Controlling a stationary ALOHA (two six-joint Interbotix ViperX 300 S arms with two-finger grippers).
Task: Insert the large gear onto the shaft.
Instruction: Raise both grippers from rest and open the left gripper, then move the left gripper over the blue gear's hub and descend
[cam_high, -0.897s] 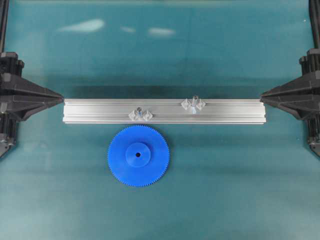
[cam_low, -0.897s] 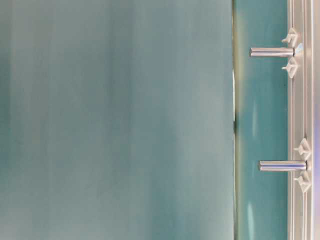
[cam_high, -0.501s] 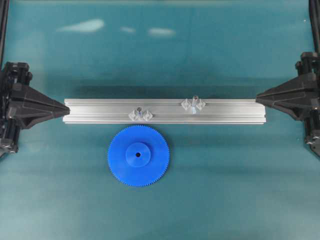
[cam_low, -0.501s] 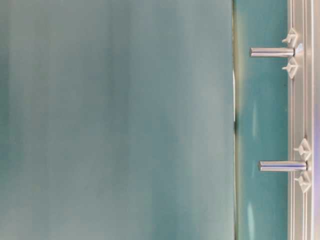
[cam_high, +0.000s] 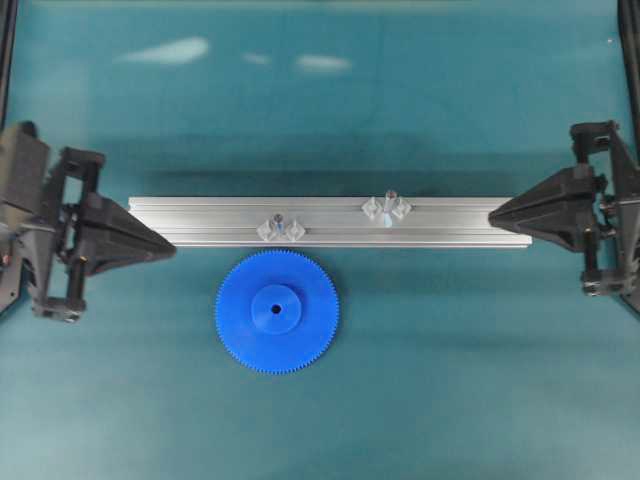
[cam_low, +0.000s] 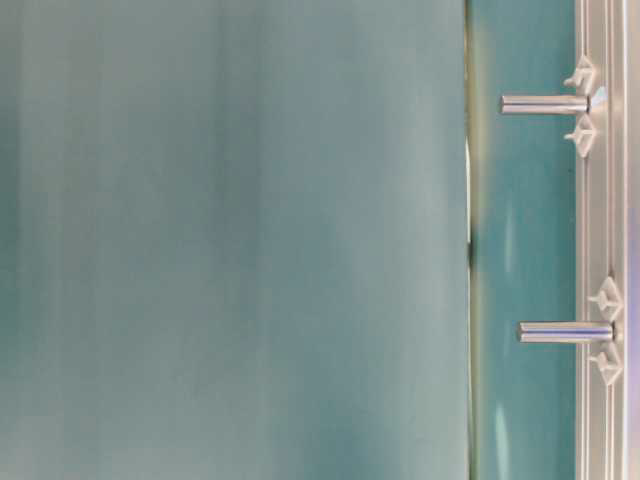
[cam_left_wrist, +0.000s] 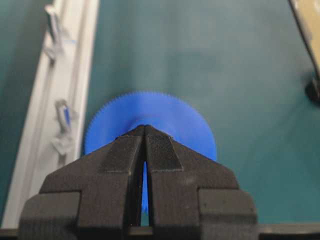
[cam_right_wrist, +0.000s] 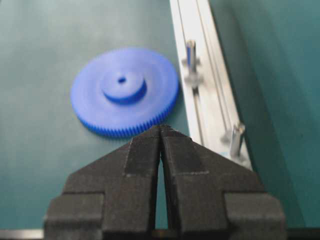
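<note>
The large gear (cam_high: 277, 312), a bright-blue toothed disc with a raised hub, lies flat on the teal mat just in front of the aluminium rail (cam_high: 450, 222). Two look-alike upright pins stand on the rail between pale brackets, one (cam_high: 279, 222) right behind the gear and one (cam_high: 389, 200) further right. Which is the shaft I cannot tell. My left gripper (cam_high: 172, 247) is shut and empty at the rail's left end, left of the gear. My right gripper (cam_high: 492, 213) is shut and empty over the rail's right end. Both wrist views show the gear (cam_left_wrist: 195, 125) (cam_right_wrist: 125, 90) beyond shut jaws.
The rail runs left to right across the middle of the mat. A blurred teal surface fills most of the table-level view, with both pins (cam_low: 545, 104) (cam_low: 565, 332) at its right. A dark object (cam_left_wrist: 315, 90) sits at the left wrist view's right edge.
Both grippers have come inward from the table's sides toward the rail's ends, the left one also slightly forward. The gear and the rail have not moved.
</note>
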